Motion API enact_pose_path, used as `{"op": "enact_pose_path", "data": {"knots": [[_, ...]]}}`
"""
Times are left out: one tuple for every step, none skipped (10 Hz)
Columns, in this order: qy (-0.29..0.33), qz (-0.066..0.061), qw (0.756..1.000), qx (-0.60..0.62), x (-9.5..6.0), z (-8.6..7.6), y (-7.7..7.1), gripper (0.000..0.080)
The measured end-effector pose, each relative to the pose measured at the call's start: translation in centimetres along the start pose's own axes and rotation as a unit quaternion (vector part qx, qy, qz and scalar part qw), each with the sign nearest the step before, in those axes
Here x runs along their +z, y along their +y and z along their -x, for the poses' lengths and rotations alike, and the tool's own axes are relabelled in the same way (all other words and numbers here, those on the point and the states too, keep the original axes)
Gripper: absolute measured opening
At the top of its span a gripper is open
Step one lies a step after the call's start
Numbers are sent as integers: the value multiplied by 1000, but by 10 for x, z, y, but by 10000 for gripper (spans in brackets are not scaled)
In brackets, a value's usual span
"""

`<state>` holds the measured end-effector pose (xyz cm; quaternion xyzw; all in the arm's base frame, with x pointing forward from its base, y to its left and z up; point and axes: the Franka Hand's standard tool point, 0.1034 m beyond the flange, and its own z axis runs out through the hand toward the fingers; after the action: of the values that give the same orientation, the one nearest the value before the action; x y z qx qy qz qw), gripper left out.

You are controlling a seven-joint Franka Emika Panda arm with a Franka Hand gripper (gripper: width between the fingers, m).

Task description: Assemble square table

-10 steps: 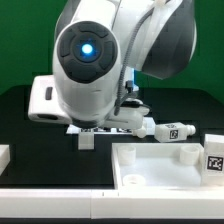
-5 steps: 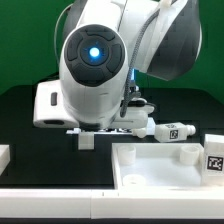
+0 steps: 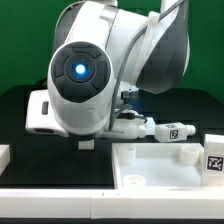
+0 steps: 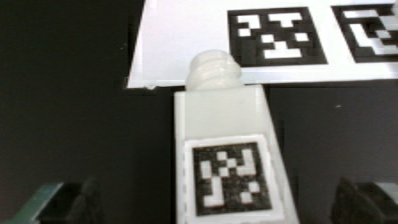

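Wrist view: wide-open, empty claw [image 4: 210, 205] straddling white leg [image 4: 221, 140] flat on desk [image 4: 71, 120], centred between fingers [image 4: 54, 203]. Treat as light, rigid, probably slick plastic; clamp flat sides mid-body, clear of threaded tip [image 4: 212, 68].

Arm [image 3: 95, 75] folded low, round joint cap facing the exterior camera; gripper [image 4: 214, 200] tilted well off straight down, fingers [image 4: 59, 200] spread wide, clasping nothing.
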<state>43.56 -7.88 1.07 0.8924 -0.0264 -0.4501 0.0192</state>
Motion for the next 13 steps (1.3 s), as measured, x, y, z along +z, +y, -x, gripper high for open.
{"op": "enact_pose_path", "data": {"knots": [[0, -1, 1000, 1, 0, 0, 1, 619], [0, -1, 1000, 1, 0, 0, 2, 619], [0, -2, 1000, 2, 0, 0, 2, 445], [0, -3, 1000, 3, 0, 0, 3, 445], [0, -3, 1000, 3, 0, 0, 3, 281], [3, -2, 1000, 3, -2, 0, 2, 284], [10, -1, 1000, -7, -19, 9, -9, 284], [21, -13, 1000, -15, -42, 23, -17, 284], [50, -27, 998, -21, -69, 36, -19, 284], [78, -30, 996, -10, -87, 45, -18, 284], [93, -31, 995, 2, -90, 48, -18, 284], [140, -27, 990, 1, -92, 39, -16, 284], [175, -28, 984, 0, -93, 40, -17, 284]]}}
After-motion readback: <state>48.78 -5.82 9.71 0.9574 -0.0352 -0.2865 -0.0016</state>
